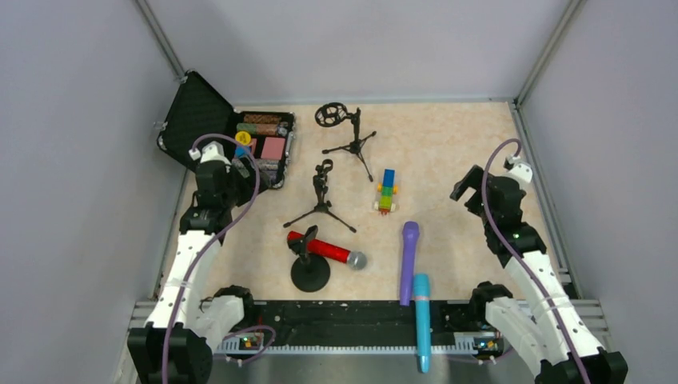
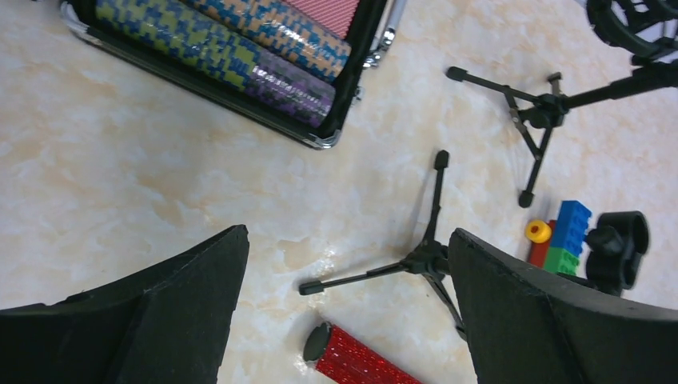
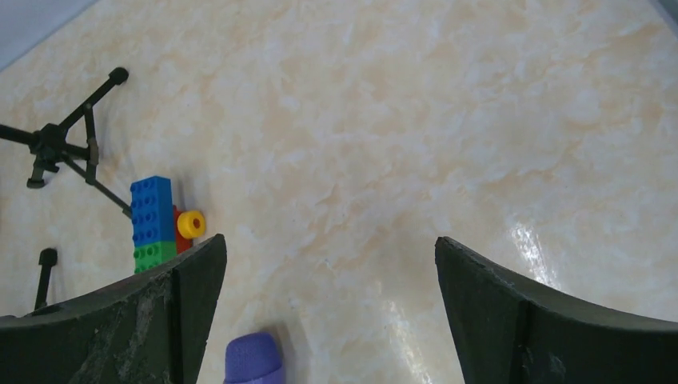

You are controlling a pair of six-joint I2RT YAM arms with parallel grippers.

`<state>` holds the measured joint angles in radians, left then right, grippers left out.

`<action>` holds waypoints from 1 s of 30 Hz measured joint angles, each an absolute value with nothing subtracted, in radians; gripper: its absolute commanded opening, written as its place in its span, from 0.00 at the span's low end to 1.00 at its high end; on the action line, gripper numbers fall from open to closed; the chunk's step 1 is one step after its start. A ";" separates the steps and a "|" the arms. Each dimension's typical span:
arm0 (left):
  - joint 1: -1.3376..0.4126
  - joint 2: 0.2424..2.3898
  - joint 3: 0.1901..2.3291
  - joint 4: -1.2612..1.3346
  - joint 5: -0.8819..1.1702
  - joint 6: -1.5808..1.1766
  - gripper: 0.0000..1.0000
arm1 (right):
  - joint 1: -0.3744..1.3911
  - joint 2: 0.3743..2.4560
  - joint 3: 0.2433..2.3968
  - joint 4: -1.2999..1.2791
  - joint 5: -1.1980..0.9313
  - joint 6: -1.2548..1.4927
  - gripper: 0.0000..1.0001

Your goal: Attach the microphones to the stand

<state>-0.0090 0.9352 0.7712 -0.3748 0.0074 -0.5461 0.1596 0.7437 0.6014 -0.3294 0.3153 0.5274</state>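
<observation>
My left end effector (image 2: 348, 236) and right end effector (image 3: 329, 244) gape, empty; purple microphone (image 1: 408, 260) and cyan microphone (image 1: 421, 320) lie unattached; red microphone (image 1: 328, 250) unclear.

Three microphones (image 1: 409, 260), three stands (image 1: 321, 192), one block toy (image 1: 387, 192), one open case (image 1: 197, 112).

We locate the case (image 1: 196, 120) at ten o'clock on the bench (image 1: 456, 144), tripod stands (image 1: 354, 146) between nine and twelve, block toy (image 1: 387, 192) at centre, microphones (image 1: 409, 256) at six.
</observation>
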 measured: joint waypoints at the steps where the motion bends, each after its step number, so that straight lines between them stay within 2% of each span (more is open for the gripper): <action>1: -0.009 0.936 0.778 -0.376 0.025 -0.547 0.99 | 0.160 0.743 0.609 -0.356 0.302 0.538 0.99; 12: -0.009 0.942 0.873 -0.383 0.132 -0.519 0.98 | 0.160 0.763 0.617 -0.453 0.165 0.571 0.99; 22: -0.009 1.007 0.896 -0.361 0.274 -0.414 0.98 | 0.169 1.051 0.782 -0.524 -0.011 0.578 0.99; 30: -0.009 1.057 0.923 -0.357 0.352 -0.354 0.99 | 0.287 1.291 1.018 -0.544 -0.007 0.551 0.99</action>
